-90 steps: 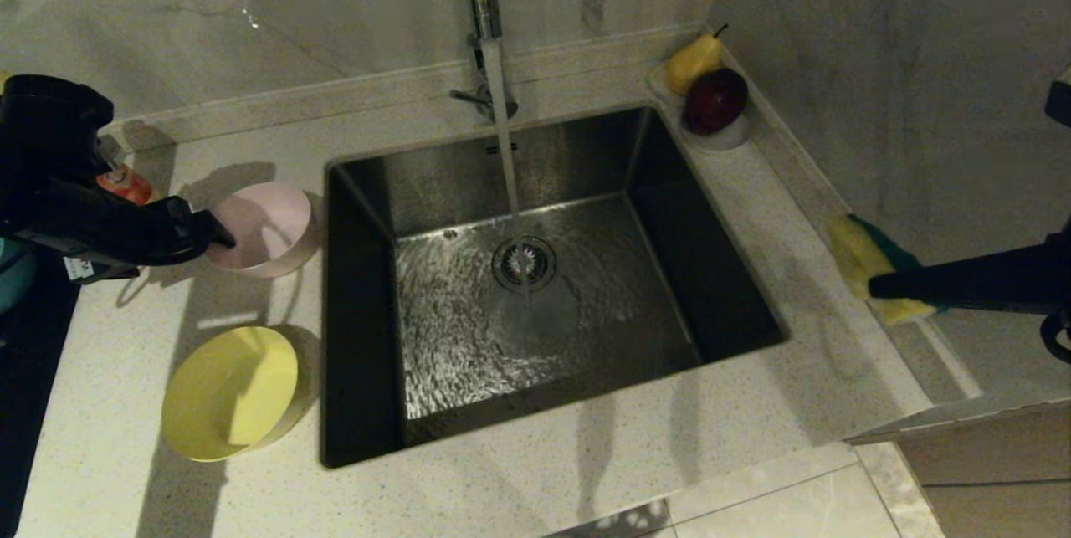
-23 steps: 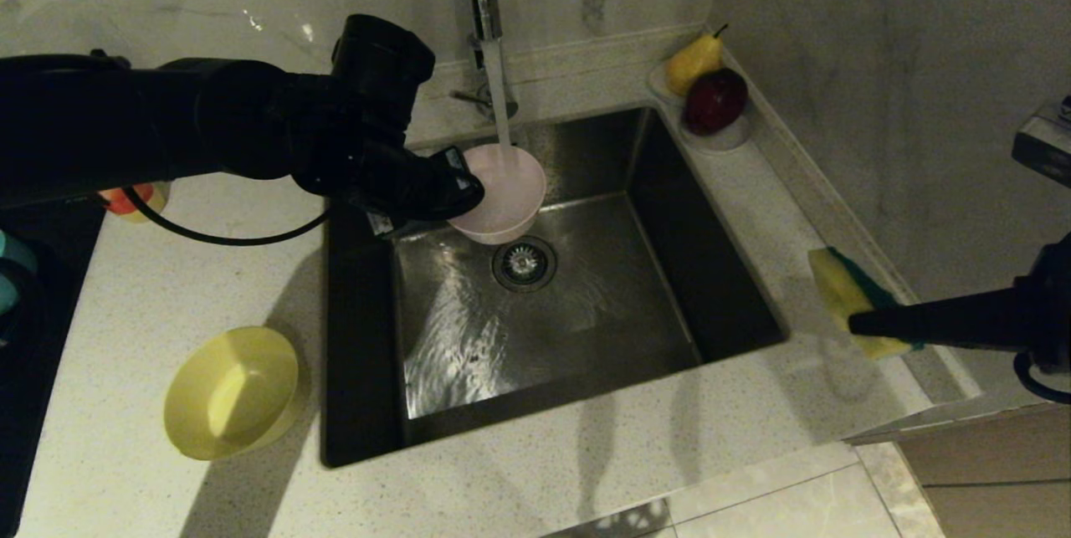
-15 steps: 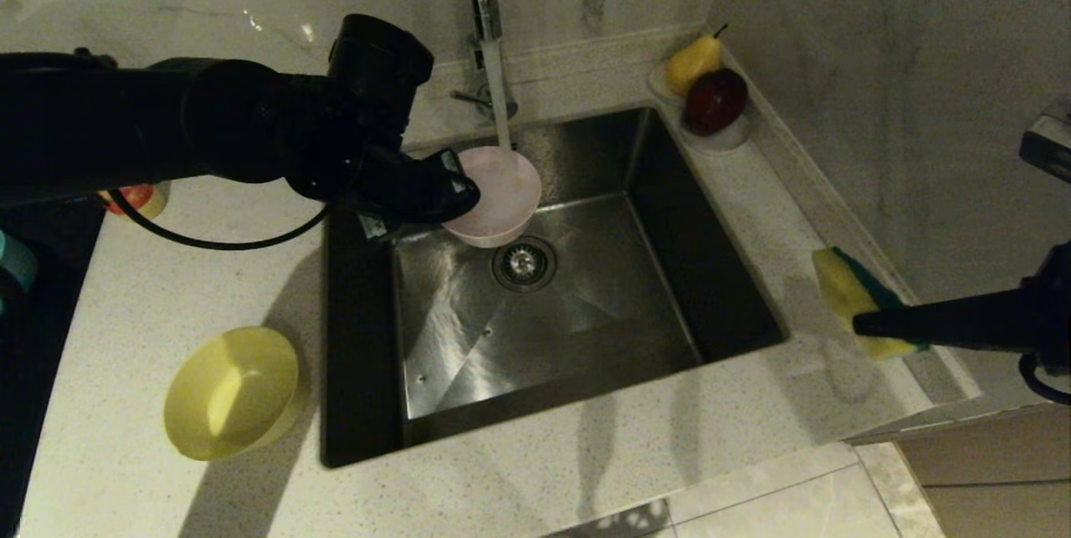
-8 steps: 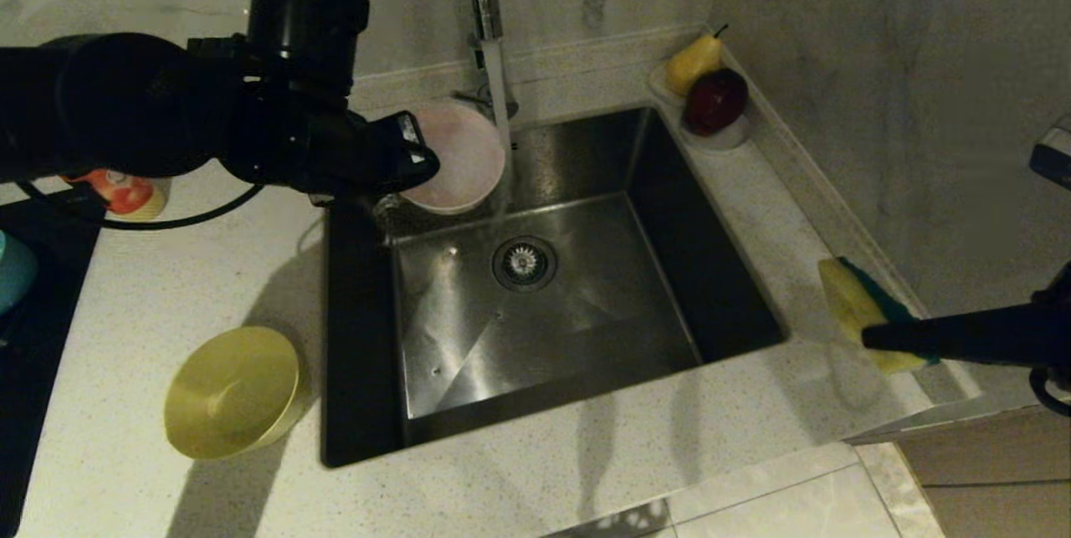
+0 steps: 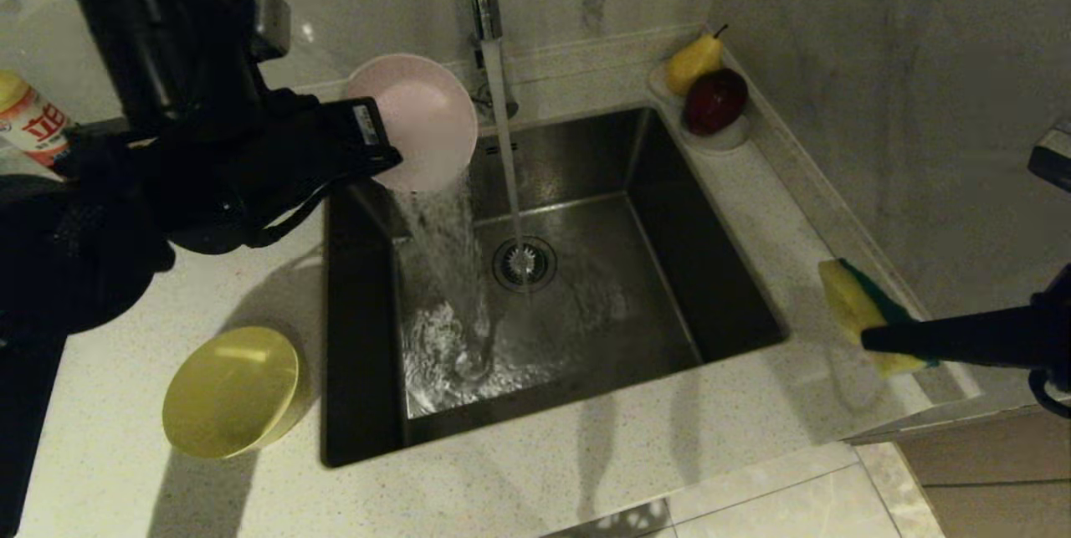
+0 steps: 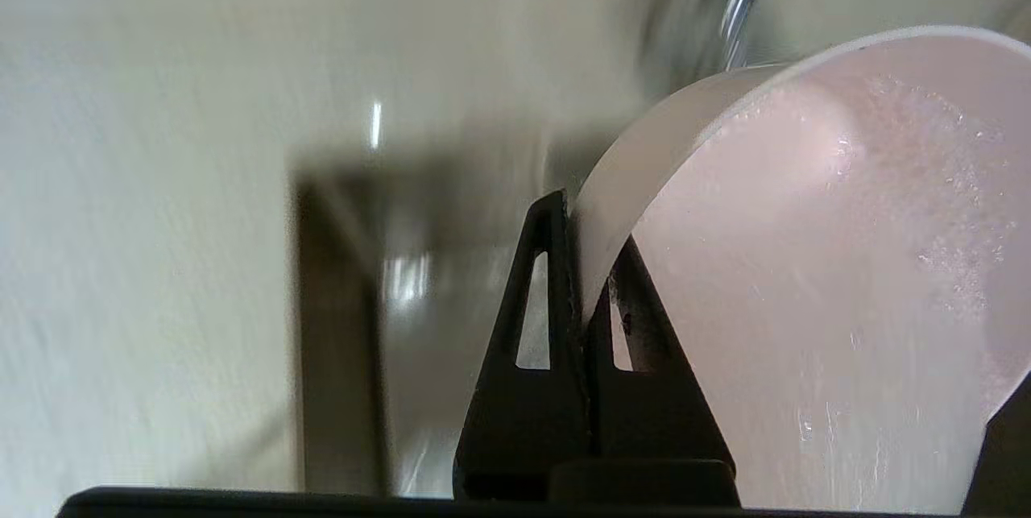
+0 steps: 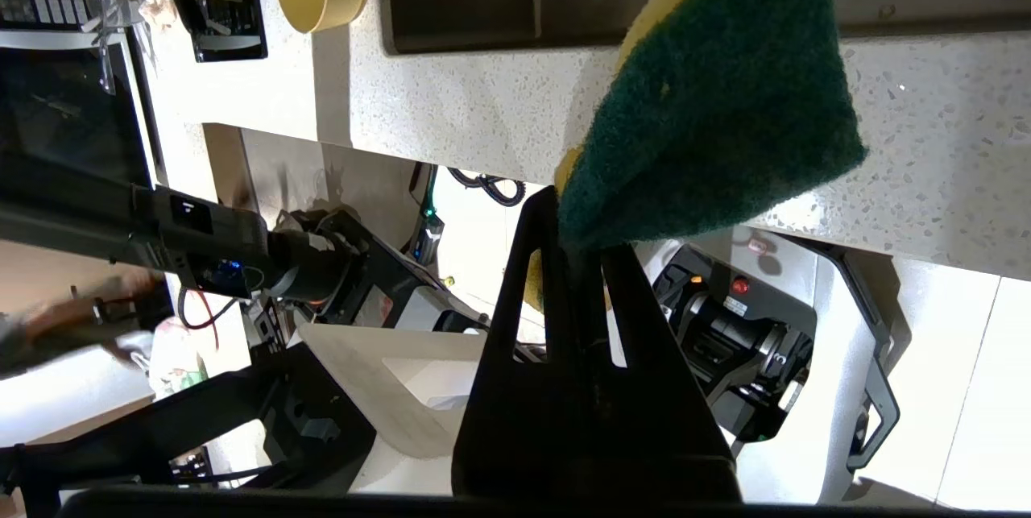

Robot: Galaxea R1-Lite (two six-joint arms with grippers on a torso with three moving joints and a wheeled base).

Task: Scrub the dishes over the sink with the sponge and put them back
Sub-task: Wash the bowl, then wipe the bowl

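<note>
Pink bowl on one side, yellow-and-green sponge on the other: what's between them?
In the head view, the steel sink with the tap's running stream lies between the tilted pale pink plastic bowl and the sponge.

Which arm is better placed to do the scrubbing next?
Right, probably. The right gripper is shut on the sponge beside the sink, free to swing in. The left gripper is occupied, pinching the pink bowl by its rim and tipping water out.

Speckled countertop (image 5: pixel 586 471): yellow bowl (image 5: pixel 230 391), fruit saucer (image 5: pixel 726 136)
</note>
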